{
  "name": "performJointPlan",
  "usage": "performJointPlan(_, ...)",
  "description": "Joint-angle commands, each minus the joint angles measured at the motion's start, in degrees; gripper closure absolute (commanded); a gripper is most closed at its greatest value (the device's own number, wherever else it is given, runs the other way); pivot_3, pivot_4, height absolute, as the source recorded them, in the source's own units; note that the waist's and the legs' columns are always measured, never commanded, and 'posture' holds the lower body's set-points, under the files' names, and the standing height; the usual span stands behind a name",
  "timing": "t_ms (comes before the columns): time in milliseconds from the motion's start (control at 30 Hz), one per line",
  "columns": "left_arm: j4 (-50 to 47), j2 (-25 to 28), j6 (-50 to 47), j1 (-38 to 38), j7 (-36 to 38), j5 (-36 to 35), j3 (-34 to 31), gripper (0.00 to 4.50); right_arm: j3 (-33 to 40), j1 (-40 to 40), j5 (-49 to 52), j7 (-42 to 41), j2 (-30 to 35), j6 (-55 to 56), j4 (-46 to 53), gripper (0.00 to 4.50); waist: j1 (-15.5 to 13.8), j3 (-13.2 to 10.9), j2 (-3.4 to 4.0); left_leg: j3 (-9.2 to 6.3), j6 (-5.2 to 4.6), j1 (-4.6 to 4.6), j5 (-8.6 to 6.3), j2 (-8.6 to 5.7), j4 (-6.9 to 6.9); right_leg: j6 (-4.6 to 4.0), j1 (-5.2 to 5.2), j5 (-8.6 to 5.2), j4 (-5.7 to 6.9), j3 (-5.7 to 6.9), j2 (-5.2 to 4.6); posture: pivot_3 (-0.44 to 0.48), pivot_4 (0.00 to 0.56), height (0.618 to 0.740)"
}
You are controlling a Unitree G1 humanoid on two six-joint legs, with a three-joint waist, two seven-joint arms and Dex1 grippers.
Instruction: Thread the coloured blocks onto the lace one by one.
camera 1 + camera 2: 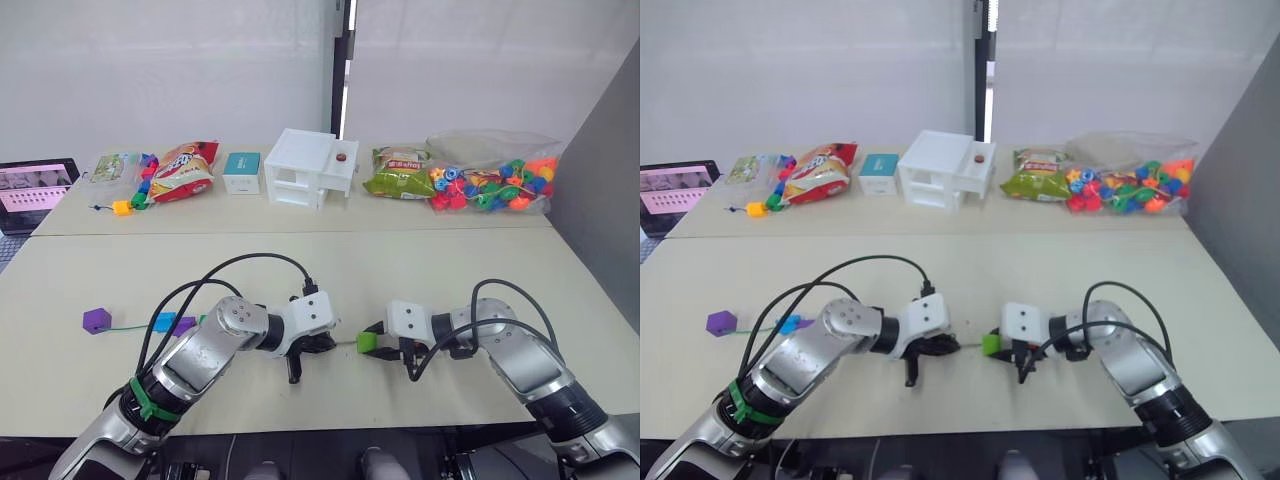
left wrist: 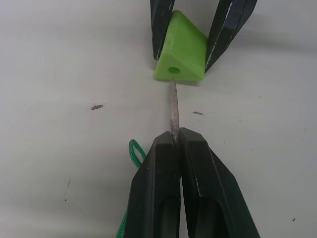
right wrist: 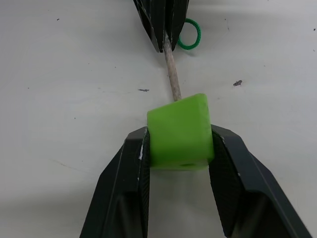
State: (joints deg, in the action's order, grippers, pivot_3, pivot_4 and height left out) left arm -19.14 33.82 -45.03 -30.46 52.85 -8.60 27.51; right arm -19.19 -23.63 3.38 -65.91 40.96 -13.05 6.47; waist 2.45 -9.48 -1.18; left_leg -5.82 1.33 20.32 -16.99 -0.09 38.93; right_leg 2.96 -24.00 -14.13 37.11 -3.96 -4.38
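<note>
My right gripper (image 3: 179,141) is shut on a light green block (image 3: 179,131), held low over the table near its front middle (image 1: 367,342). My left gripper (image 2: 177,138) is shut on the lace's stiff grey tip (image 2: 173,109). That tip points at the block's hole (image 2: 174,70) and reaches its face; whether it has entered I cannot tell. The green lace (image 2: 132,152) loops away behind the left fingers. To the left on the table lie a purple block (image 1: 97,320), a blue block (image 1: 164,322) and another purple block (image 1: 184,325), along the green cord.
Along the back of the table stand a snack bag (image 1: 185,170), a small teal box (image 1: 241,172), a white drawer unit (image 1: 308,167), a green snack bag (image 1: 398,172) and a clear bag of round beads (image 1: 495,180). A yellow cube (image 1: 121,208) and a screen (image 1: 35,190) lie far left.
</note>
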Motion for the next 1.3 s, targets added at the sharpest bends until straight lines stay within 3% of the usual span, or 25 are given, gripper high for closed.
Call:
performJointPlan(33, -0.27, -0.75, 0.82, -1.13, -0.14, 0.52, 0.35, 4.5, -1.57, 1.53, -0.69, -0.56, -0.02, -1.35, 1.56, 3.36, -0.01, 0.0, 0.0, 0.0, 0.0, 0.0, 0.0, 0.0, 0.0, 0.0, 0.0, 0.0, 0.0, 0.0, 0.0, 0.0, 0.15, 0.74)
performJointPlan(1300, 0.01, -3.04, 0.31, -3.89, 1.06, 0.59, -0.1, 4.5, -0.66, 3.74, -1.35, -0.18, 0.25, -3.86, 5.33, 3.36, -0.35, 0.0, 0.0, 0.0, 0.0, 0.01, 0.0, -0.02, 0.03, 0.0, 0.04, 0.0, -0.02, 0.0, -0.02, 0.0, 0.15, 0.74)
